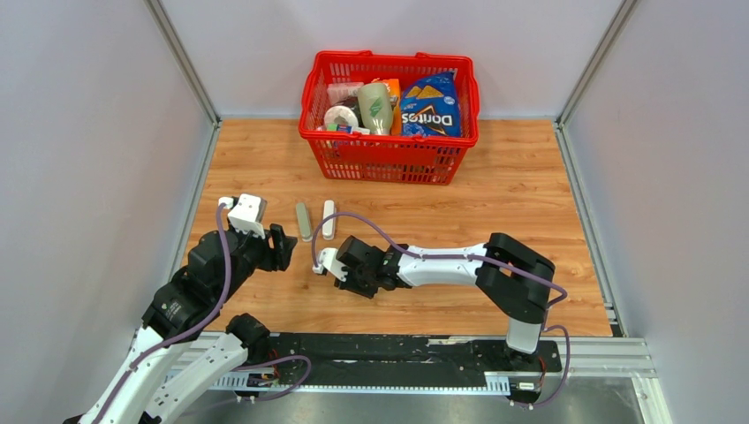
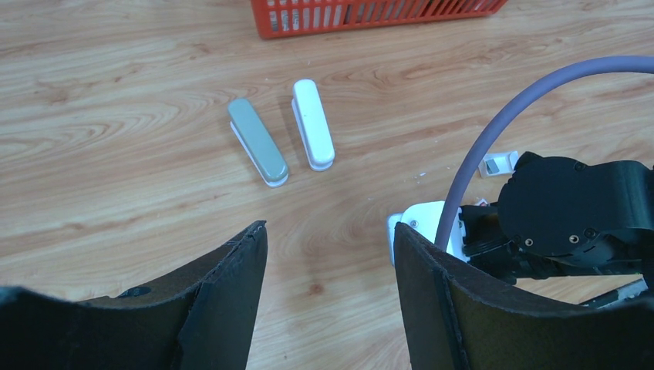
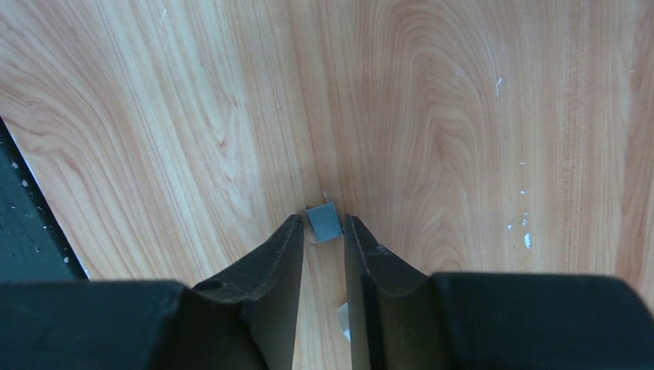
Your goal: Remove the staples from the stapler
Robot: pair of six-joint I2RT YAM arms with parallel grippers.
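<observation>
Closing on a small grey staple block (image 3: 325, 220) between its fingertips, the right gripper (image 3: 322, 228) reaches low across the table (image 1: 530, 194), its tips pointing left. The jaws are nearly together, with the block between their very ends, close over the wood. Whether the block touches the table is hard to tell.

Two staplers lie flat and closed on the table just beyond the grippers. The grey stapler (image 1: 303, 221) is on the left and the white stapler (image 1: 329, 219) on the right. They sit side by side, near each other but not touching, with their long axes pointing roughly toward the basket (image 1: 389, 161). The staple block is near the white stapler's near end but apart from it.

The left gripper (image 2: 330, 231) hangs above the table to the left of the right gripper, with its jaws wide apart and nothing between them. Both staplers show ahead of it in its wrist view. A small white piece (image 2: 500, 163) lies on the wood by the right gripper; what it is cannot be told.

The red basket stands at the far side of the table, full of packets and bottles.
</observation>
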